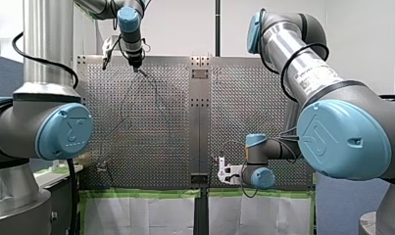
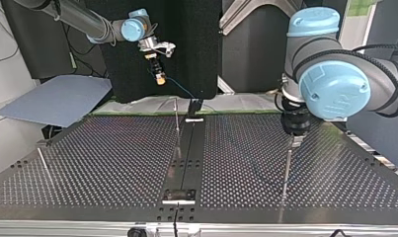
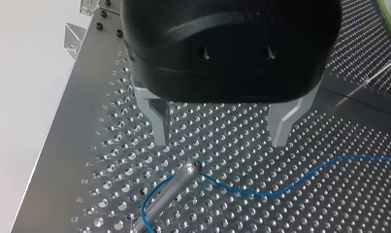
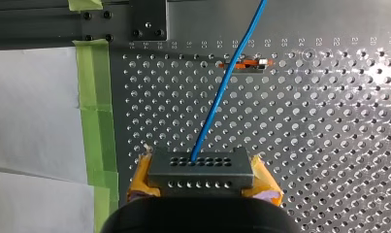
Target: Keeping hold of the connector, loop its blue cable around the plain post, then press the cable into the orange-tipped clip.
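Right gripper (image 4: 203,178): yellow pads clamped on the connector (image 4: 203,164), a grey metal block with two rows of holes. The thin, glossy blue cable (image 4: 219,102) leaves its top face and runs ahead over the perforated table (image 4: 329,145), passing over the left end of the orange-tipped clip (image 4: 244,63). Left gripper (image 3: 221,138): bare metal fingers apart, holding nothing, above the plain post (image 3: 176,182), a smooth round-tipped steel rod. The cable curves round the post.

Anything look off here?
Nothing stands out: the connector sits square in my right gripper, and the blue cable runs unkinked, curving past the plain post ahead of my open left gripper.
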Available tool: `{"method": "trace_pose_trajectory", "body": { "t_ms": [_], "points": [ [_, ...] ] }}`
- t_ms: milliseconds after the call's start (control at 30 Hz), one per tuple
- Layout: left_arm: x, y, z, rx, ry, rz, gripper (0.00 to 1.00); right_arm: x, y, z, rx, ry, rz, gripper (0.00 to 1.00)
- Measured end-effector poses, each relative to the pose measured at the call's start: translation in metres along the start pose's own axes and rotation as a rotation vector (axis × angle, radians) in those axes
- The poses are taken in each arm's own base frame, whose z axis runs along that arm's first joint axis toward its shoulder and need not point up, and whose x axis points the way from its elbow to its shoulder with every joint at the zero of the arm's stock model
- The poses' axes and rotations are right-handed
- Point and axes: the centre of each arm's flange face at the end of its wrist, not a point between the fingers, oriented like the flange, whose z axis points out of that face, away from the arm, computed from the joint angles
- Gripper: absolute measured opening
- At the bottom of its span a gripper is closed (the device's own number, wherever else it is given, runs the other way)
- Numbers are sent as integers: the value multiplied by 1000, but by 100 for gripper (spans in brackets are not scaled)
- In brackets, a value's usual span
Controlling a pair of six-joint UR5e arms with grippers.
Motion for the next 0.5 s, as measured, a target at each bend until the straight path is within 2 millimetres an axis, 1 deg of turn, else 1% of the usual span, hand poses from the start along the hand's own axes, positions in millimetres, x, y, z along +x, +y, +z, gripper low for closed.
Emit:
{"method": "trace_pose_trajectory", "body": {
  "t_ms": [500],
  "points": [
    [0, 2, -1, -20, -3, -5, 99, 0, -1, 0, 2, -1, -1, 0]
  ]
}}
